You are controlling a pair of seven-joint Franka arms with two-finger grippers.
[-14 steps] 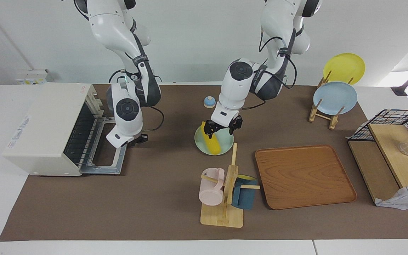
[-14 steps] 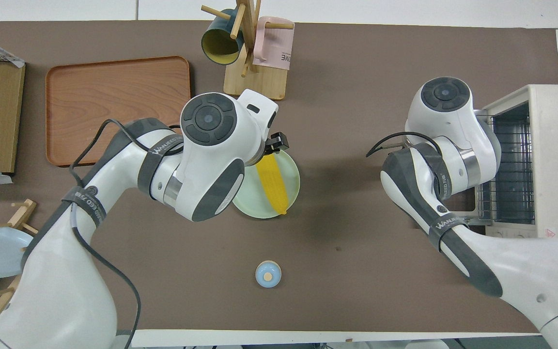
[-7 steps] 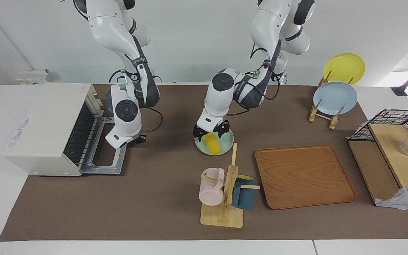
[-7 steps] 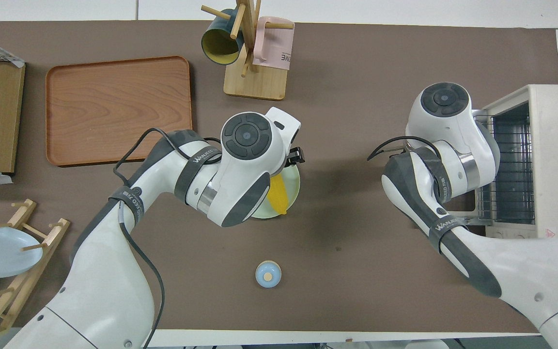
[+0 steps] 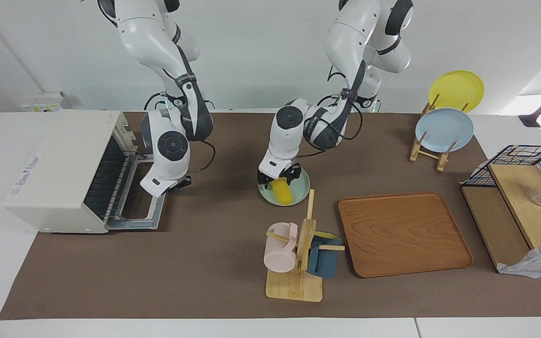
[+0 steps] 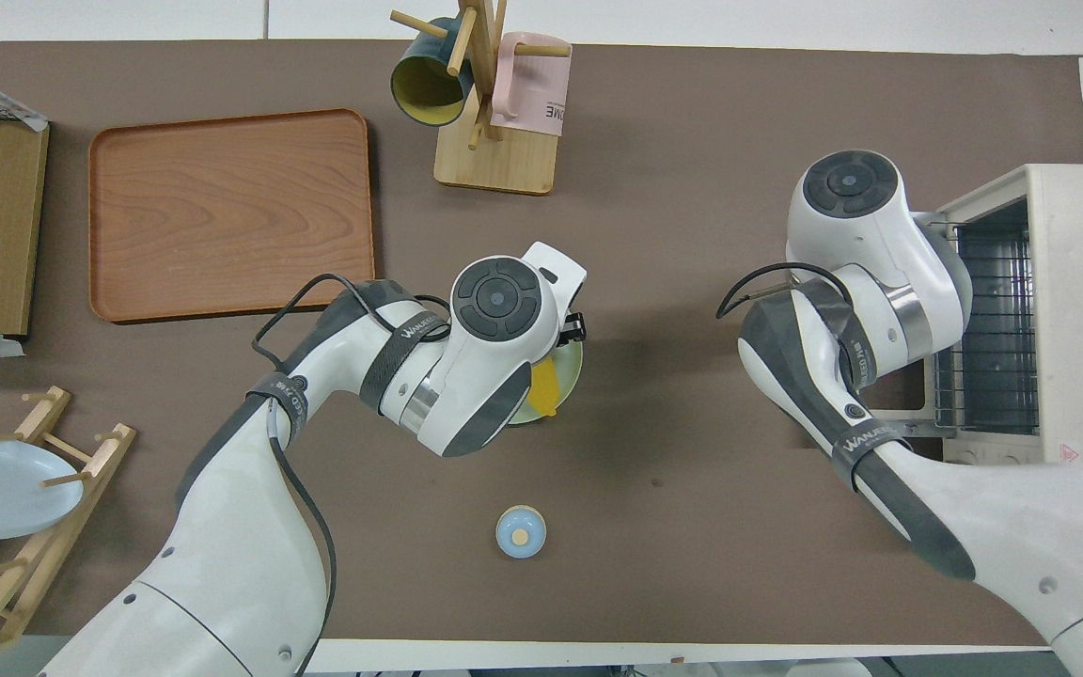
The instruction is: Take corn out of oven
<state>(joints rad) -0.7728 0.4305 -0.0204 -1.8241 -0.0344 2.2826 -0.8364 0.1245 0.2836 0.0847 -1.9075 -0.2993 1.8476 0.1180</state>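
Observation:
The corn (image 5: 282,191) lies on a pale green plate (image 5: 301,188) at the middle of the table, outside the oven (image 5: 59,164). In the overhead view the corn (image 6: 546,387) shows only partly under the left arm. My left gripper (image 5: 277,178) is open and low over the plate, its fingers on either side of the corn's middle. The oven's door (image 5: 144,207) lies open and flat, and its wire rack (image 5: 111,180) shows bare. My right gripper (image 5: 179,184) waits over the open door's edge.
A mug rack (image 5: 298,256) with a pink and a dark blue mug stands just farther from the robots than the plate. Beside it lies a wooden tray (image 5: 402,232). A plate stand (image 5: 442,129) and a wire basket (image 5: 519,188) are at the left arm's end. A small blue knob (image 6: 520,531) sits nearer the robots.
My left gripper has come down and moved slightly toward the oven's end, from above the plate to straddling the corn. The right arm has barely moved.

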